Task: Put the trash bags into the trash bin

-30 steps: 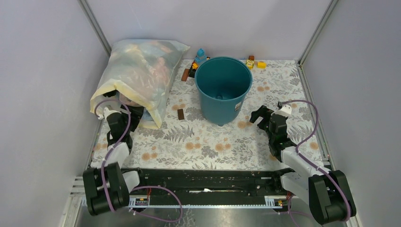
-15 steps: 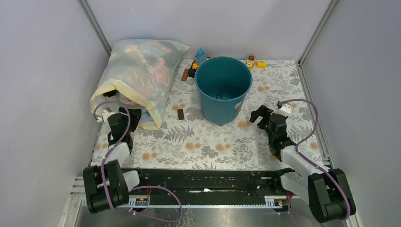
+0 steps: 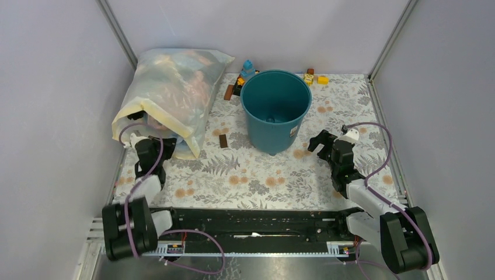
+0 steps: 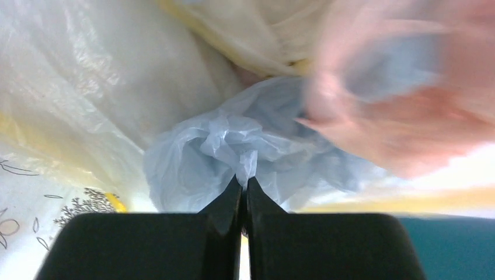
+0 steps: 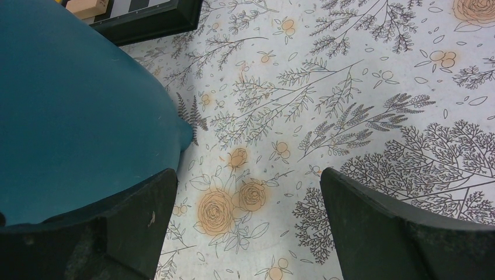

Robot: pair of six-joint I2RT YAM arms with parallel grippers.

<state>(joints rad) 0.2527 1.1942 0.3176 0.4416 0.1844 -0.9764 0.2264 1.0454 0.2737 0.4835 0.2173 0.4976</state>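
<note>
The pale blue, crinkly trash bag (image 4: 233, 140) bulges out of the mouth of a big yellowish sack. My left gripper (image 4: 244, 181) is shut on a fold of it, its tips pressed together with the plastic pinched between them. From above, the left gripper (image 3: 153, 146) sits at the sack's near opening. The teal trash bin (image 3: 274, 108) stands upright mid-table with nothing visible inside. My right gripper (image 3: 320, 142) hovers open just right of the bin's base; in the right wrist view the trash bin's wall (image 5: 76, 116) fills the left side, and the right gripper (image 5: 248, 178) has only tablecloth between its fingers.
The large yellowish sack (image 3: 172, 87) with colourful contents lies at the back left. Small toys (image 3: 248, 70) and a yellow block (image 3: 322, 80) sit behind the bin. A brown block (image 3: 223, 140) lies left of the bin. Enclosure walls stand close on both sides.
My left gripper has closed from open onto the blue trash bag and stayed in nearly the same place. The right arm has stayed put.
</note>
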